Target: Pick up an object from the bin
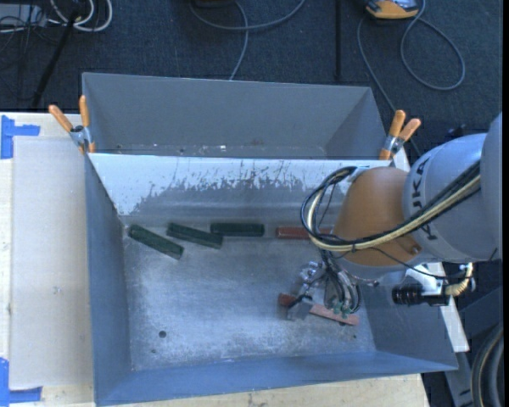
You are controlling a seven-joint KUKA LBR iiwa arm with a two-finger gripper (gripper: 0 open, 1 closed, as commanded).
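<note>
Three dark green bars (pixel 195 235), far side

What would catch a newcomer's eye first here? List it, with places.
The big arm with its orange cover reaches in from the right and down to the floor of the bin at the near right, above a few red-brown strips. Next, three dark green bars lie in a row along the back of the floor, left of centre.

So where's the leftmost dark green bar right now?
In the camera view, the leftmost dark green bar lies tilted on the bin's floor at back left, beside a second green bar.
</note>
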